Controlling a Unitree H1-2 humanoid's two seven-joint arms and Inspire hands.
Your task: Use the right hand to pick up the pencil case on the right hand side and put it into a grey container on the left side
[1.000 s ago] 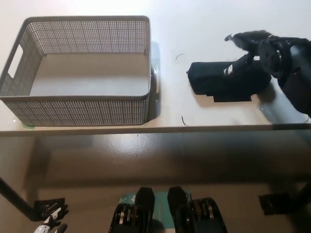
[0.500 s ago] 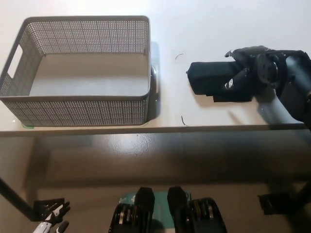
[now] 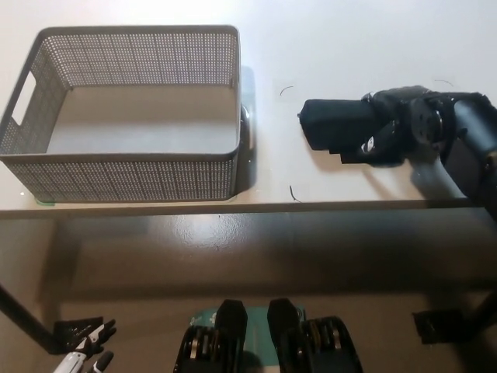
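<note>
White table point(image 3: 349, 47); perhaps thread scraps point(image 3: 293, 193).

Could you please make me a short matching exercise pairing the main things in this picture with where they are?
Things:
1. pencil case
2. grey container
3. left hand
4. right hand

Places:
A. low at the picture's lower left, off the table
B. on the table's left part, nothing inside it
C. on the table, right of the container
D. closing over the case's right end

Pairs: 1-C, 2-B, 3-A, 4-D
</note>
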